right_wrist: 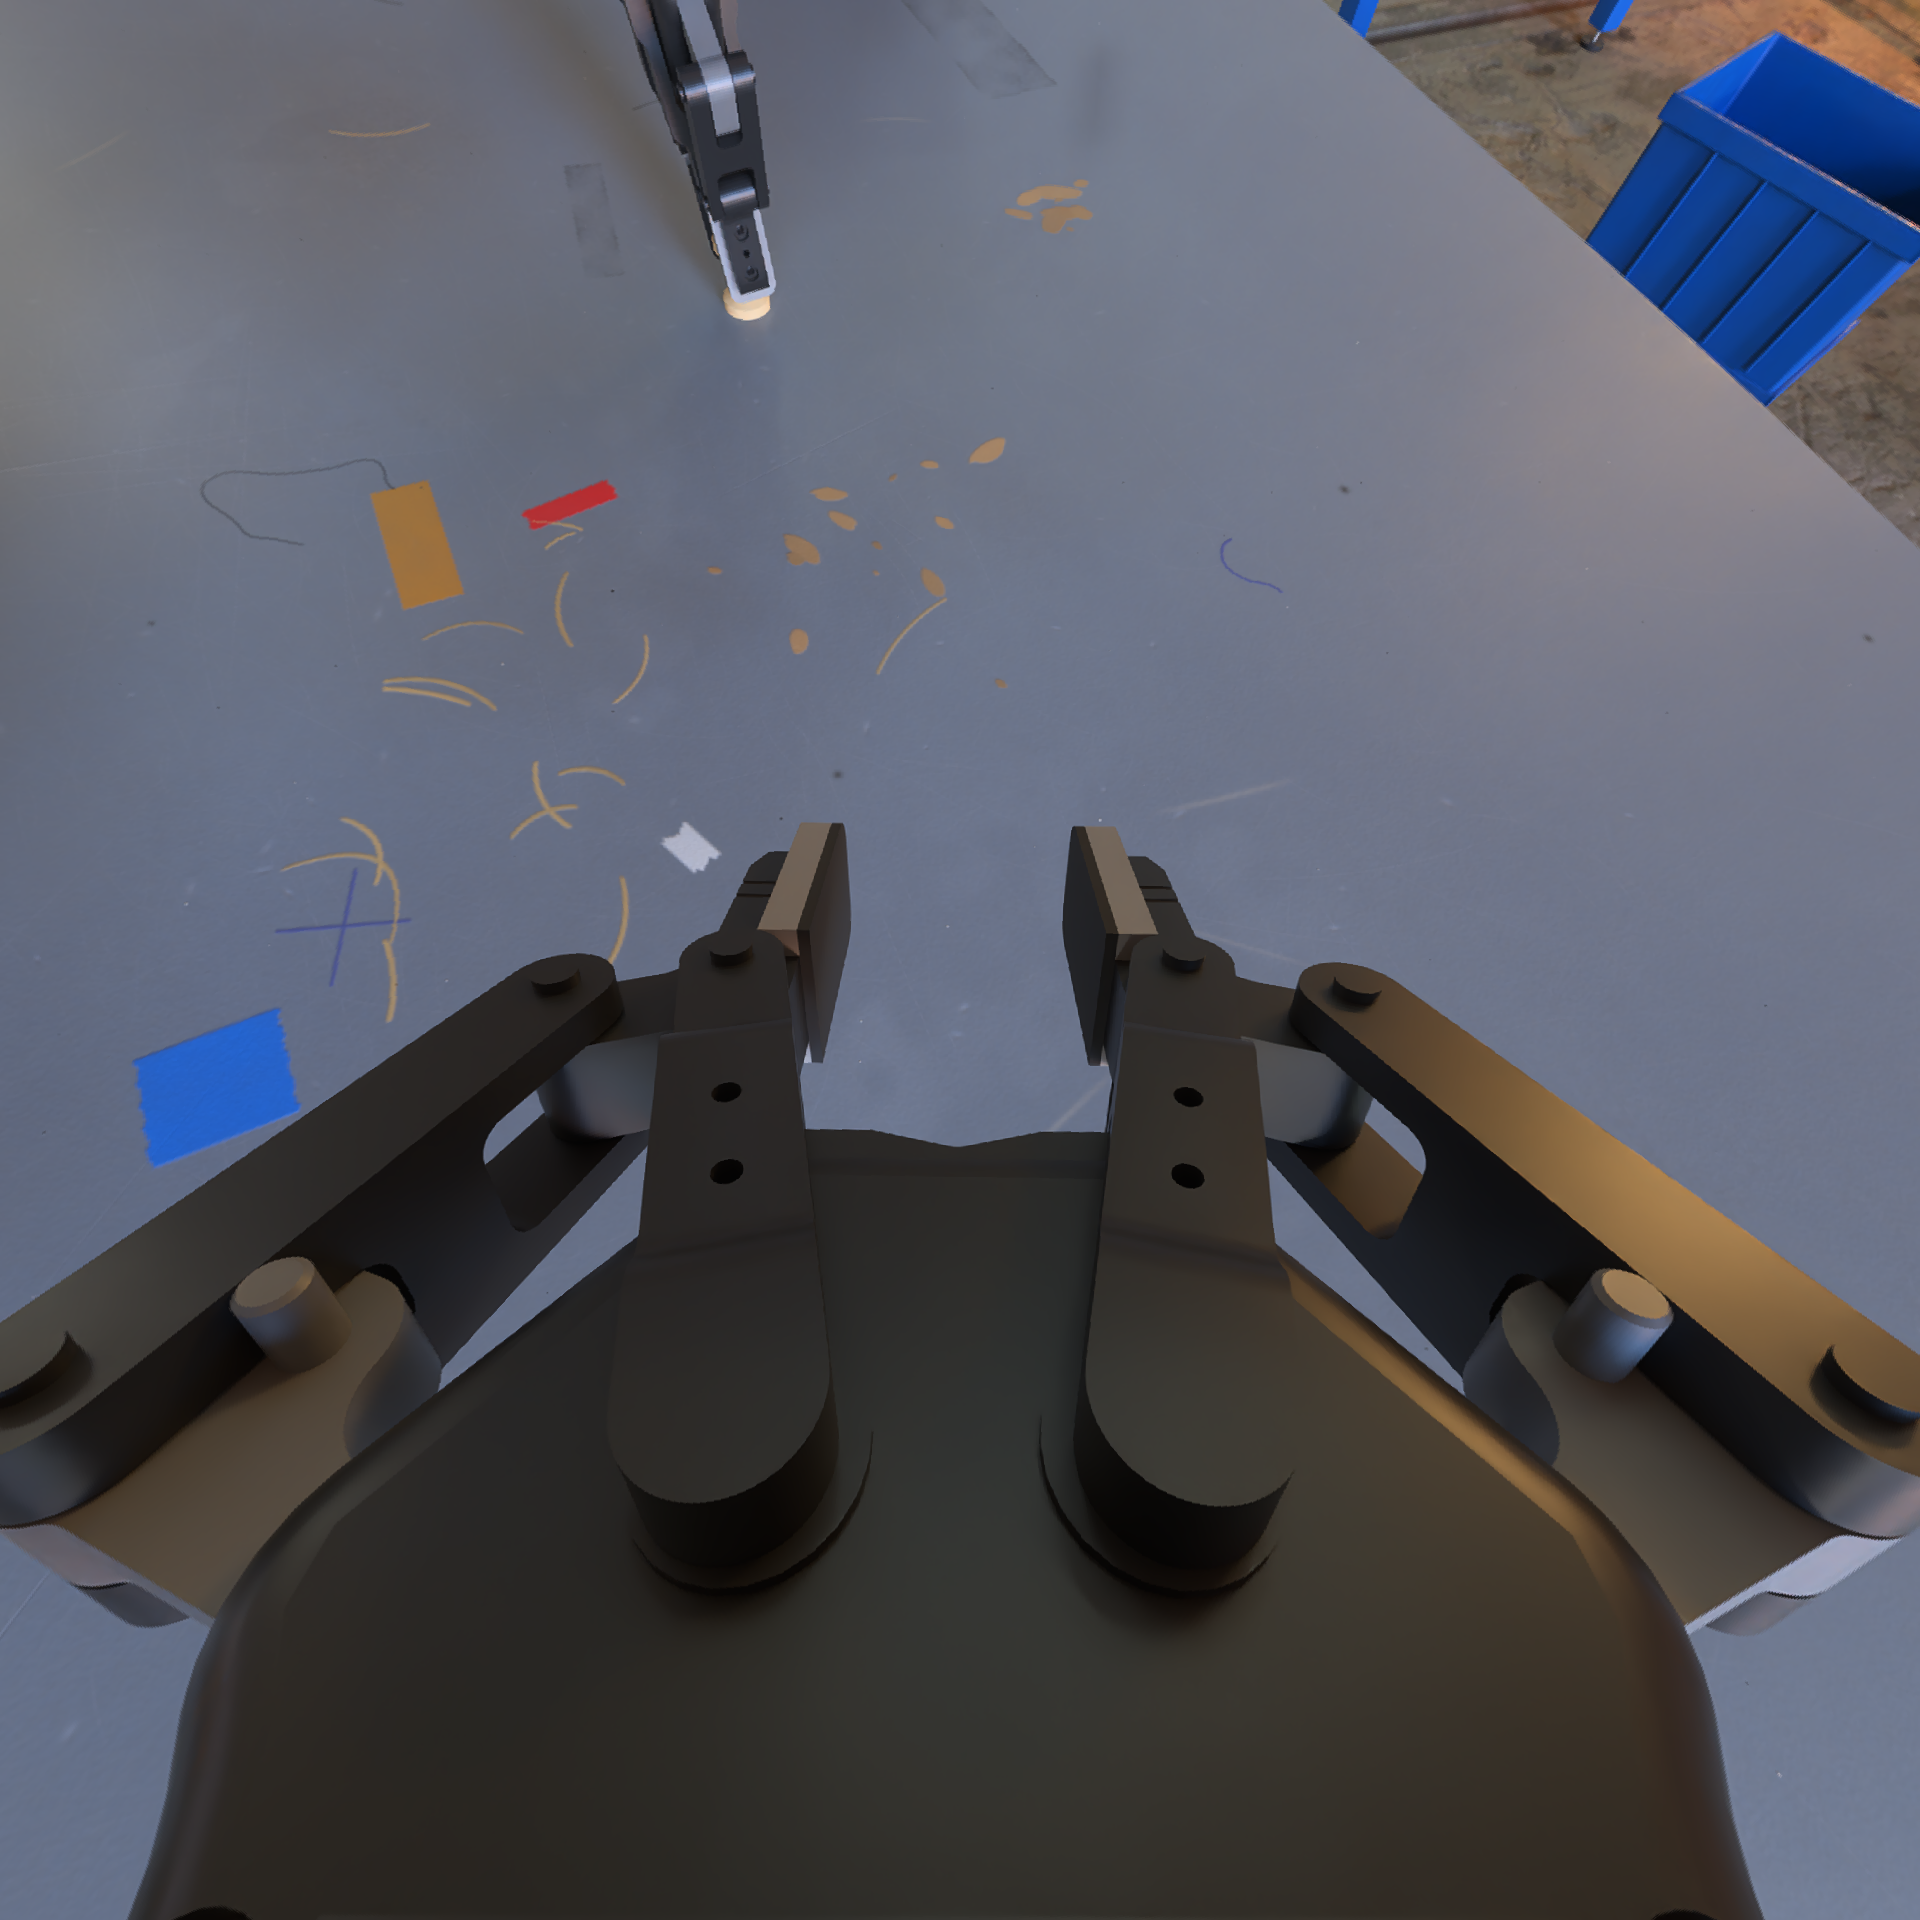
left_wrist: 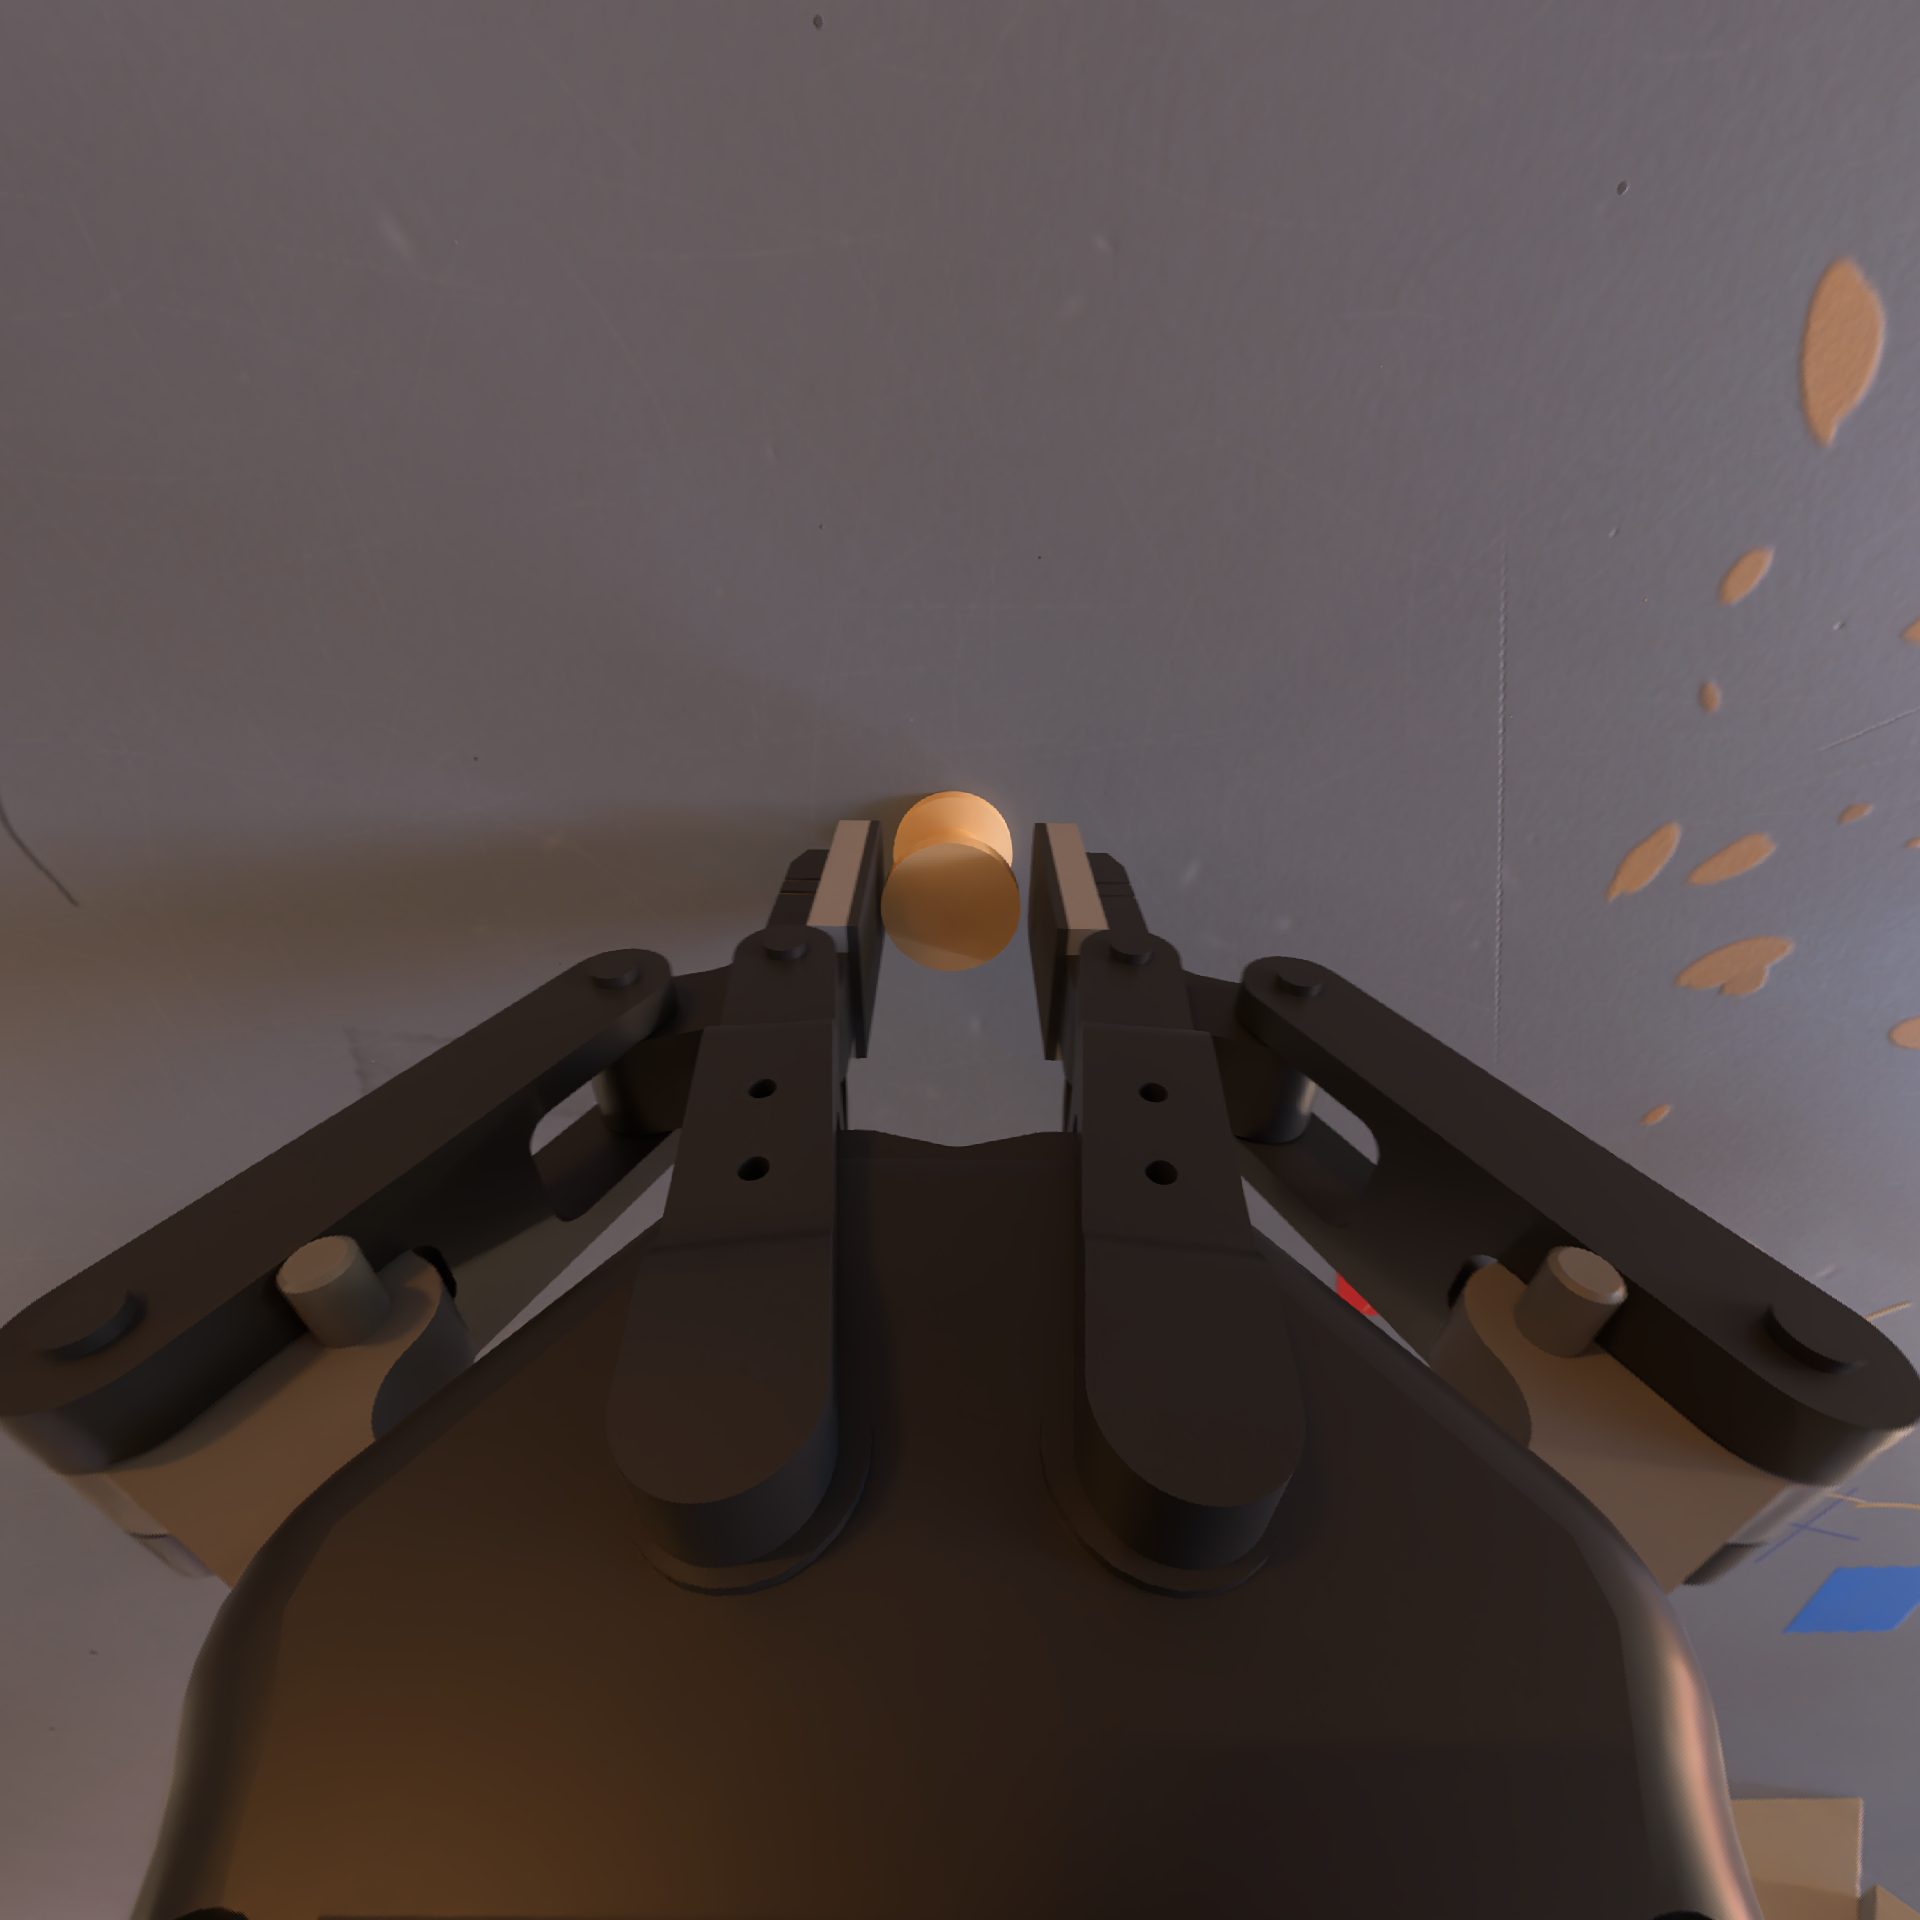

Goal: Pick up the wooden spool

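The wooden spool (left_wrist: 951,909) stands upright on the grey table (left_wrist: 935,416), seen from above as a round tan disc. My left gripper (left_wrist: 951,831) is down around it, one pad on each side and narrowed onto the spool. In the right wrist view the spool (right_wrist: 747,304) shows far off as a small tan piece on the table under the tips of the left gripper (right_wrist: 750,281). My right gripper (right_wrist: 958,831) is open and empty, held above the table well away from the spool.
A blue bin (right_wrist: 1766,229) stands on the floor past the table's right edge. Flat pieces of tape lie on the table: blue (right_wrist: 216,1086), red (right_wrist: 569,504), orange (right_wrist: 416,543), white (right_wrist: 690,847). Tan flecks and scratch marks are scattered around.
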Robot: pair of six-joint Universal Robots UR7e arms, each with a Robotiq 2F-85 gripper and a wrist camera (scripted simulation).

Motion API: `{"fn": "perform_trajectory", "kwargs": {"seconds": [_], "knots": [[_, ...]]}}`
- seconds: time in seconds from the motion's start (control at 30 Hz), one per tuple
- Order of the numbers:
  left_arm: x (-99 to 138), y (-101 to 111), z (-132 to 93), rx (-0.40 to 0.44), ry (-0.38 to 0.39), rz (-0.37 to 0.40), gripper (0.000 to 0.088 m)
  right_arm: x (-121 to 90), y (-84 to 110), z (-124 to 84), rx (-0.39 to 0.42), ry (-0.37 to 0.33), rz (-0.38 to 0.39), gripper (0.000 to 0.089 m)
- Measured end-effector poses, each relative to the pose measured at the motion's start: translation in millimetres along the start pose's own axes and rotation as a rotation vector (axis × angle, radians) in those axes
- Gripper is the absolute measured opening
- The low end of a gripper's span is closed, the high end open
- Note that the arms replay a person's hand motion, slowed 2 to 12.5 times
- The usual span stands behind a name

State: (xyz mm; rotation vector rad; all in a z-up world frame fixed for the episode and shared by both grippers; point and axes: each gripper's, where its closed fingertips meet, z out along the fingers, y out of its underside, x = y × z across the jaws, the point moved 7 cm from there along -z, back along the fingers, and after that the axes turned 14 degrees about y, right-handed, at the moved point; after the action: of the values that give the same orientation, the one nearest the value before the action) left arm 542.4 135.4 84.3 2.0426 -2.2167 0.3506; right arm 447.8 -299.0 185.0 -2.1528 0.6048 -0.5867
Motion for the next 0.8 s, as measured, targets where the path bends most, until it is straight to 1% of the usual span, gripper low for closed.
{"fn": "perform_trajectory", "kwargs": {"seconds": [0.03, 0.23, 0.53, 0.8], "knots": [[-0.5, 0.0, -0.8, 0.003, -0.002, 0.004, 0.0219, 0.0, 0.0, 0.0, 0.000, 0.000, 0.000, 0.0378], [-3.1, -1.7, -5.0, 0.024, 0.004, 0.023, 0.0221, 0.3, 0.2, 0.2, -0.001, 0.001, 0.000, 0.0377], [-5.4, 3.3, -3.7, -0.017, 0.014, 0.037, 0.0221, 0.1, 0.1, 0.6, -0.002, 0.000, 0.000, 0.0377], [-6.8, 4.4, -3.5, -0.016, 0.015, 0.054, 0.0221, -0.4, 0.4, 1.3, -0.005, 0.000, -0.003, 0.0377]]}}
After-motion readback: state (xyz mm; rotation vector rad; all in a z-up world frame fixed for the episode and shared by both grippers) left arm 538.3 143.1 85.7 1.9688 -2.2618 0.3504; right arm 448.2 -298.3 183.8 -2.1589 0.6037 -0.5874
